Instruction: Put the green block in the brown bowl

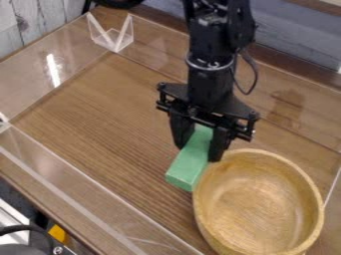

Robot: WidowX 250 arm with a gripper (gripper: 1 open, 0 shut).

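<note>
While the pincer hangs straight down over the wood, these lines run from the left edge to the right.

Far left: a clear plastic wall (40, 70) borders the wood-grain tabletop (94, 115), probably there to keep loose things on the work surface.

Back left: a small clear triangular stand (111, 35) sits well apart from the action and plays no part in the task as far as I can judge.

Centre, arm: the black robot arm (213, 45) comes down from above, with its black gripper (200, 151) pointing at the table.

Centre, grip: the jaws are clamped together on the upper end of the flat, elongated bright green block (190, 162), one finger on each long side.

Centre, block: it hangs tilted, its lower end towards the camera and seemingly clear of the tabletop; holding it by one end leaves the rest free to tip into a container.

Block's place: just beside the left rim of the large round light-brown wooden bowl (260, 204), not yet over it.

Right: the bowl is upright, empty, its wide mouth an easy target.

Step in hand, as I judge it: lifting, with a carry to the right and a release over the bowl's hollow to come.

Risk: the dangling lower end could knock the thick rim if the carry runs too low.
</note>
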